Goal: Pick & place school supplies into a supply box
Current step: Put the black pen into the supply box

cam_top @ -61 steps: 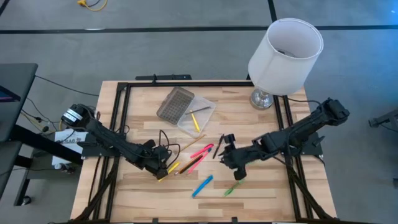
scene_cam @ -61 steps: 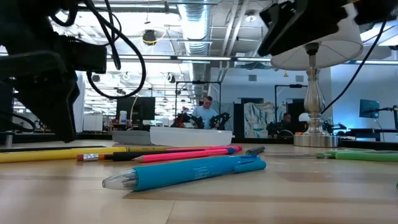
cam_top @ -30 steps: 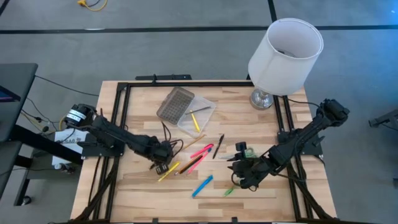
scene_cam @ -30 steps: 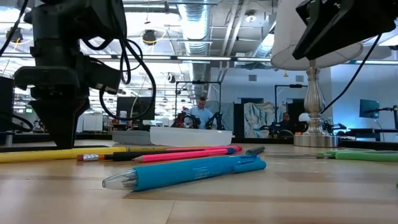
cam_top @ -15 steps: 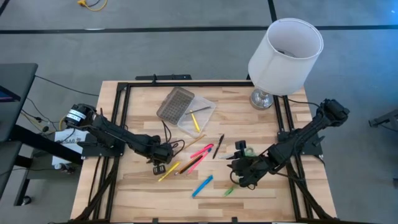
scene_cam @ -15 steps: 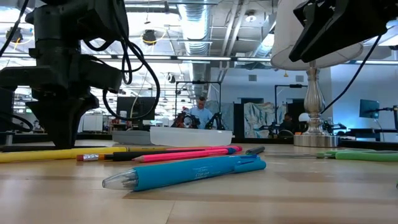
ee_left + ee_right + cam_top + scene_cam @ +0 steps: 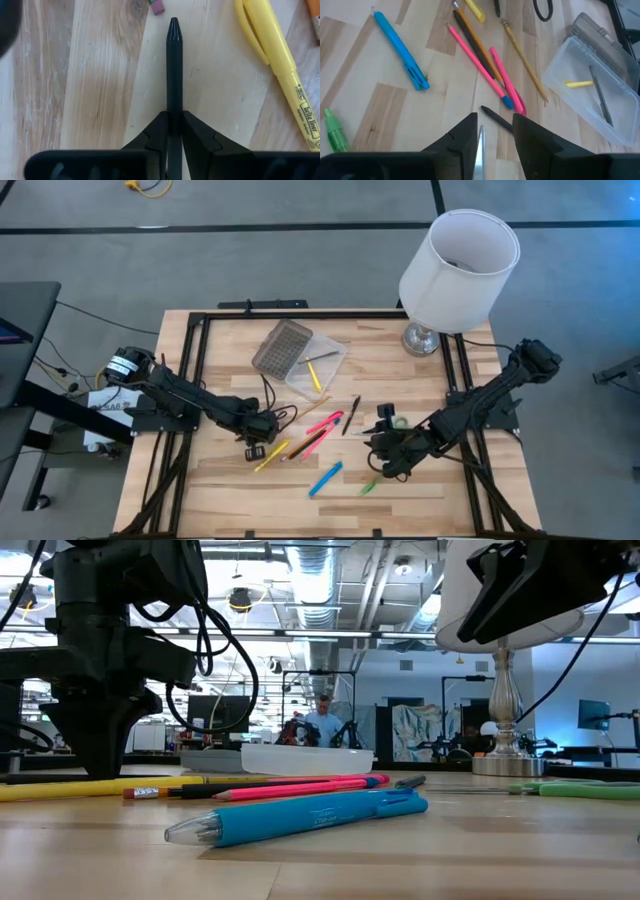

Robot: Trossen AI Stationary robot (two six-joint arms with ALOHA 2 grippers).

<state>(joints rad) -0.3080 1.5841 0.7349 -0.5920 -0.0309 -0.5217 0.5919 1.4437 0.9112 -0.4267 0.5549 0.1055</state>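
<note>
My left gripper (image 7: 258, 450) is down at the table and shut on a black pen (image 7: 173, 65). A yellow highlighter (image 7: 280, 65) lies beside it. My right gripper (image 7: 378, 452) hovers over the table's right half with nothing between its fingers. Below and ahead of it lie the blue marker (image 7: 400, 50), the green marker (image 7: 335, 132), pink pens (image 7: 485, 75) and a dark pen (image 7: 496, 119). The open supply box (image 7: 315, 368) rests flat at the far middle with its grey lid (image 7: 282, 347) beside it. A yellow stick and a dark pen lie inside. My left gripper pinches the black pen's shaft (image 7: 173, 107) between its two fingertips. The pen runs forward along the fingers, and its pointed end (image 7: 173, 25) sticks out ahead. The pen lies level, close over the wood; whether it is clear of the table I cannot tell. My right gripper is empty, above the scissors. Only the blade (image 7: 479, 137) shows, pointing forward below the fingers. The fingers do not touch the scissors. The blade lies on the table.
A white lamp (image 7: 460, 260) stands at the far right corner on a metal base (image 7: 422, 338). Black frame rails (image 7: 190, 380) run along the table's edges. A yellow pencil (image 7: 80, 787) and pens lie across the middle. A person (image 7: 325, 720) sits in the room behind.
My right gripper has drifted a little toward the table's right. My left gripper has stayed low at the black pen, its wrist shifting slightly.
</note>
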